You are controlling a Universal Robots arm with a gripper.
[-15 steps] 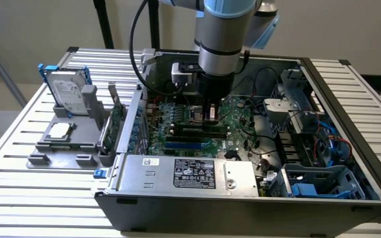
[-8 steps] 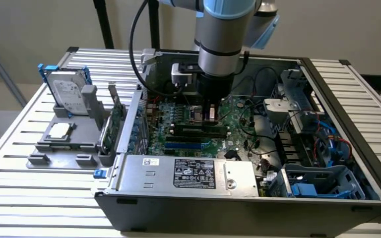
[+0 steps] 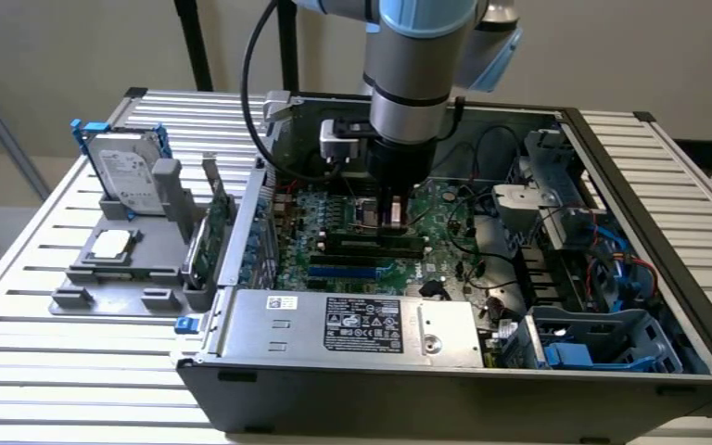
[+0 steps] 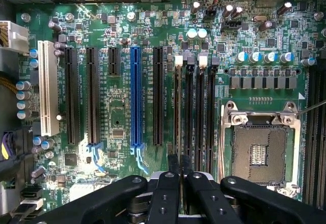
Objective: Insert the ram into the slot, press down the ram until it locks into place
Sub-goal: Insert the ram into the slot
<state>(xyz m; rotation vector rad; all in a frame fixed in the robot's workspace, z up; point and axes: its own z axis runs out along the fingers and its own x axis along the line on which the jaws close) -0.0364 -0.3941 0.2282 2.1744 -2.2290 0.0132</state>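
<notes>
Wrist view showed the tool (image 4: 179, 165) with its fingers drawn almost together, seemingly gripping the ram (image 4: 177, 107). The ram stood on its edge in the memory socket nearest the blue slot (image 4: 135, 96). I judged that the push needed to go straight down and evenly, with the stick kept upright, until the white latch (image 4: 179, 60) closed.
</notes>
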